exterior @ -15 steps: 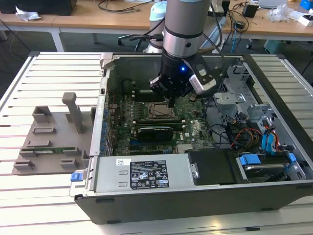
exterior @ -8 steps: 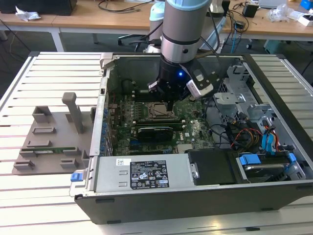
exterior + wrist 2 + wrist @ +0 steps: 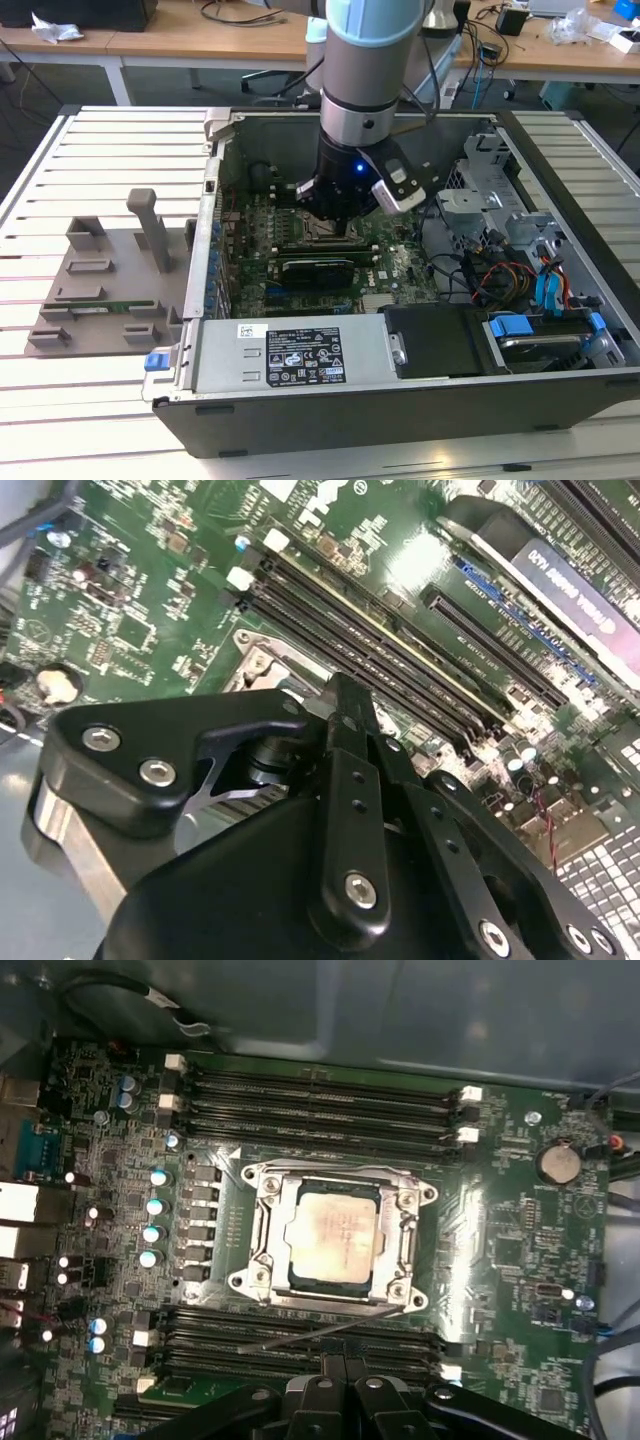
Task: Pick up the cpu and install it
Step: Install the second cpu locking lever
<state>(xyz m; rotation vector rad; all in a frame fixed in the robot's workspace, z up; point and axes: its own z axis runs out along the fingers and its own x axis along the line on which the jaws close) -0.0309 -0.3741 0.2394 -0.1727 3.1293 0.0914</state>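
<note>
The open grey metal computer case (image 3: 400, 400) lies on its side on a white slatted table (image 3: 60, 400), presumably so the green motherboard (image 3: 500, 1210) faces up for the arm to reach; wooden desks (image 3: 200, 40) stand behind it. The black gripper (image 3: 338, 208) hangs low inside the case over the board, and its claw is shut. In the first wrist view the small square silvery-grey cpu (image 3: 335, 1234) already sits within the metal socket frame (image 3: 262, 1222), between the rows of dark memory slots (image 3: 320, 1095).
</note>
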